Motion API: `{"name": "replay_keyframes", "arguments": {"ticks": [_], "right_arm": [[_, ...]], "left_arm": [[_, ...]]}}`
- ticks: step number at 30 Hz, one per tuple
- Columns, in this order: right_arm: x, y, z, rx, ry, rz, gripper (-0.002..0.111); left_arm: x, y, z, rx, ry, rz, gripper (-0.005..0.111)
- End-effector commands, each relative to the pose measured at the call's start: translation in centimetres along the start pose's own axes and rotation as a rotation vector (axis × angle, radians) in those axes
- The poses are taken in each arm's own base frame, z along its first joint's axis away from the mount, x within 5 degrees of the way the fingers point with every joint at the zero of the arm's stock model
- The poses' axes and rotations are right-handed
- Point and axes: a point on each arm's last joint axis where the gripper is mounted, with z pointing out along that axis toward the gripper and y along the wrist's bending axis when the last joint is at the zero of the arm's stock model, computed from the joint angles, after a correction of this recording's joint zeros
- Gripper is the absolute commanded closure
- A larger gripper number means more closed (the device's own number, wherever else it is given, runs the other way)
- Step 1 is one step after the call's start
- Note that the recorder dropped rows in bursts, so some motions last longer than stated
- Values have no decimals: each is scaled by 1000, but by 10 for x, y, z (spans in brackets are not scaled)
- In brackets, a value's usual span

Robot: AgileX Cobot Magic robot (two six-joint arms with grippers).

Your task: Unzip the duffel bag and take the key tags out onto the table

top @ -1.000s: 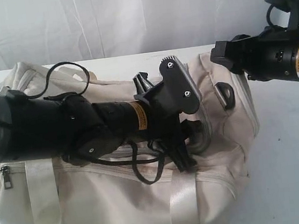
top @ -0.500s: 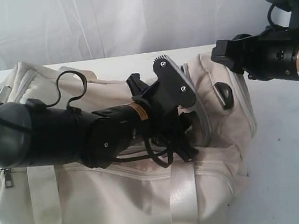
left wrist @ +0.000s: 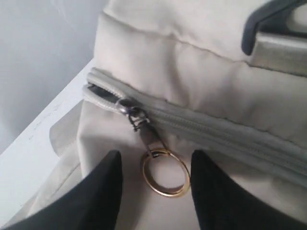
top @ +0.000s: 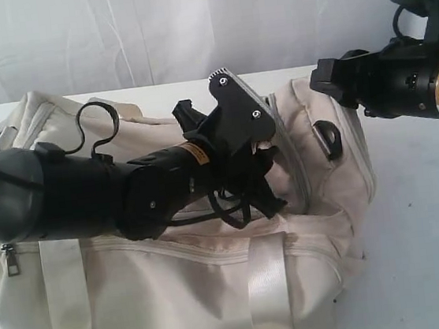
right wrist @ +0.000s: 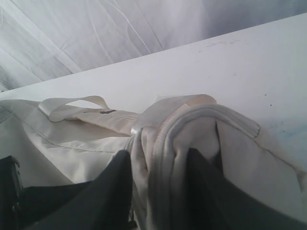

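Note:
The cream duffel bag [top: 179,296] lies on the white table [top: 433,227]. My left gripper [top: 264,195] hangs over the bag's top. In the left wrist view it [left wrist: 156,158] is open, its black fingers [left wrist: 103,191] either side of a gold ring [left wrist: 165,172] on the zipper pull. The slider [left wrist: 129,108] sits at one end of the grey zipper [left wrist: 225,136], which looks closed there. My right gripper [right wrist: 158,153] is part open at the bag's right end [top: 323,83]. The key tags are hidden.
A black D-ring [top: 329,138] sits on the bag's right end, and a shiny strap [top: 267,294] crosses its front. A side-pocket zipper pull [top: 8,260] hangs at front left. A white curtain [top: 188,25] backs the table. Bare tabletop [right wrist: 230,62] shows beyond the bag.
My left arm has drawn back to the left and lifted slightly, carrying its gripper up and left over the bag. The right arm has not moved.

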Motion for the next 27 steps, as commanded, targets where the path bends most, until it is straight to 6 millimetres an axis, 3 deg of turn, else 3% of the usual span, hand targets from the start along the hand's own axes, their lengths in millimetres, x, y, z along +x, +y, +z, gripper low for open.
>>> {"name": "replay_keyframes", "arguments": {"ticks": [1, 7, 17, 27], "right_arm": [[-5, 1, -2, -11, -20, -11, 73], [-5, 1, -2, -11, -21, -9, 73], [-5, 1, -2, -9, -21, -9, 73], [-5, 1, -2, -5, -21, -9, 73]], "left_arm": [[5, 7, 1, -15, 21, -30, 56], [9, 2, 1, 39, 67, -11, 56], [31, -12, 20, 74, 79, 90, 56], [25, -11, 20, 54, 8, 38, 58]]}}
